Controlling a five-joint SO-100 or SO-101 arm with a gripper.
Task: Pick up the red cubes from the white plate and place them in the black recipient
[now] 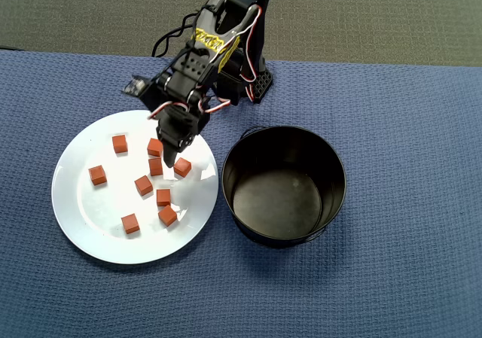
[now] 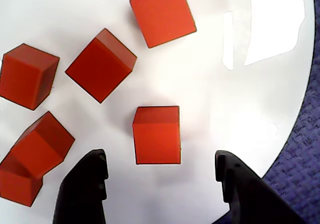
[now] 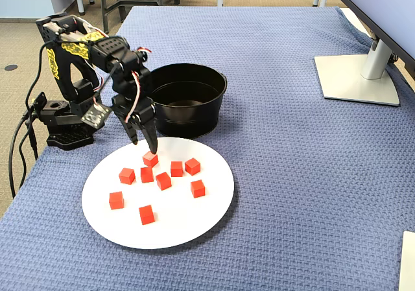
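Note:
Several red cubes lie on the white plate [image 1: 86,214], mostly at its middle. My gripper [image 1: 173,162] is open and empty, low over the plate's side nearest the pot. In the wrist view the gripper [image 2: 161,166] has one cube [image 2: 156,134] just ahead of the gap between its fingers, not touching either, with bare plate [image 2: 225,109] around it. That cube also shows in the overhead view [image 1: 182,167] and the fixed view [image 3: 150,159], where the gripper [image 3: 148,147] hangs right above it over the plate [image 3: 181,223]. The black recipient [image 1: 235,174] stands empty beside the plate and shows in the fixed view [image 3: 188,119].
The arm's base [image 1: 252,82] sits at the far edge of the blue cloth [image 1: 407,127], with cables trailing off it. A monitor stand [image 3: 356,77] is at the far right in the fixed view. Other cubes [image 2: 101,64] lie close on the side of the gripper away from the pot.

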